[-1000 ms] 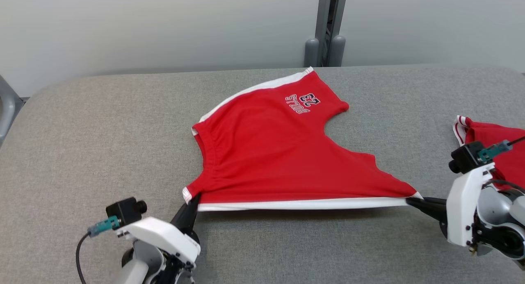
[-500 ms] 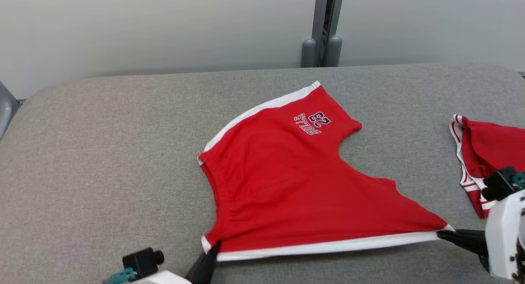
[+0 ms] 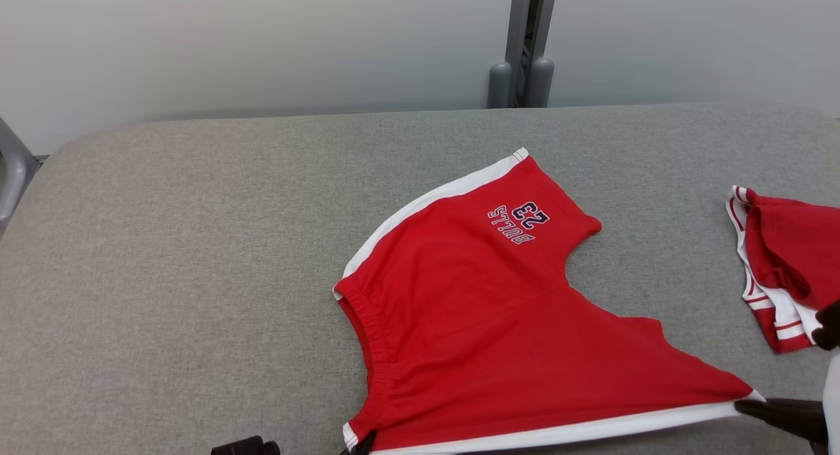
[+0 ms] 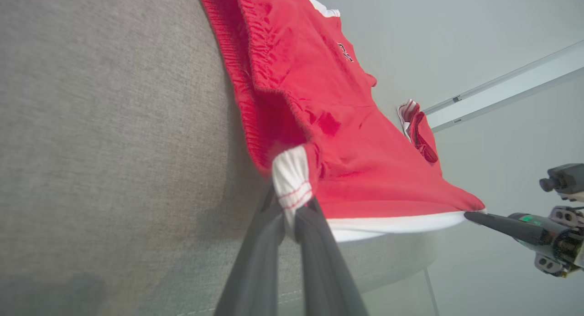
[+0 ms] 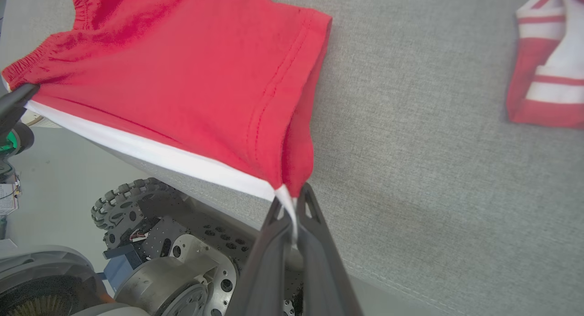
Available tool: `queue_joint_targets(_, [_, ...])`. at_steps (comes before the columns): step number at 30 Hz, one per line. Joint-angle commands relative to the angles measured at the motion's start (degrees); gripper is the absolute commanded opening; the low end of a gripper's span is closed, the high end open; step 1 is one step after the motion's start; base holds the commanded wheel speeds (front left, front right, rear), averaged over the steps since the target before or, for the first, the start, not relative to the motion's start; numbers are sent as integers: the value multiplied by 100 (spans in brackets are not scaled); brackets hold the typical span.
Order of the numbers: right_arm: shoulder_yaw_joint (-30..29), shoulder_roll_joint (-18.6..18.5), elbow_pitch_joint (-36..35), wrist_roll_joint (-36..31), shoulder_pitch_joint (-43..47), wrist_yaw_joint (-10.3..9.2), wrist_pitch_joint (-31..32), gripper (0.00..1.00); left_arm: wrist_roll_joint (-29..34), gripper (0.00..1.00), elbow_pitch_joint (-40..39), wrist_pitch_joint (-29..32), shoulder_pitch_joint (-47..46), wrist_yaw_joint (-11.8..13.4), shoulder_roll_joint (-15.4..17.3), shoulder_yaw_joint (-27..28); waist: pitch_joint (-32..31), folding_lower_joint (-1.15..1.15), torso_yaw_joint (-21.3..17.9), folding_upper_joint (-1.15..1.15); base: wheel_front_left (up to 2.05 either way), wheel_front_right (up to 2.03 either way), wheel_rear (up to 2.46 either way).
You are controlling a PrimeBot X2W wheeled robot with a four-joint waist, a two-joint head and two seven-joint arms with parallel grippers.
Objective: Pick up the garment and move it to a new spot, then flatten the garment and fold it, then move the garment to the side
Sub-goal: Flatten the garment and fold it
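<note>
Red garment (image 3: 499,324), printed "BULLS 23", is lying spread on the grey counter (image 3: 197,258), right of the counter's middle, with its white-trimmed side stretching taut along the counter's near edge. I am holding that side at both ends. The left pincer (image 4: 292,210) is clamping the white ribbed corner of the waistband, fingers closed on the cloth. The right pincer (image 5: 291,202) is pinching the leg-hem corner, fingers pressed together on the white trim. A second red-and-white garment (image 3: 781,264) is lying bunched at the counter's right end, apart from the first. A grey post (image 3: 522,41) is standing beyond the counter's far edge.
</note>
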Motion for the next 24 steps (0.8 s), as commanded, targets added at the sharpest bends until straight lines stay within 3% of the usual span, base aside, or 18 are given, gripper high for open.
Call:
queue_joint_targets(1, [-109, -274, 151, -67, 34, -94, -35, 0, 20, 0, 67, -30, 37, 113, 233, 154, 2, 0, 12, 0, 0, 0, 0])
queue_joint_targets(9, [-727, 48, -13, -385, -173, -87, 80, 0, -186, 0, -224, 147, -191, 204, 32, 176, 136, 0, 160, 0, 0, 0, 0])
queue_joint_targets(19, [-1615, 560, 48, -1041, -779, -73, 731, 0, -1034, 0, -646, 980, -725, 470, -280, 368, 653, 0, 500, 0, 0, 0, 0])
queue_joint_targets(24, [-2031, 989, 191, -1483, -1281, -67, 1117, 0, -1269, 0, -827, 1390, -1190, 586, -240, 481, 964, 0, 661, 0, 0, 0, 0])
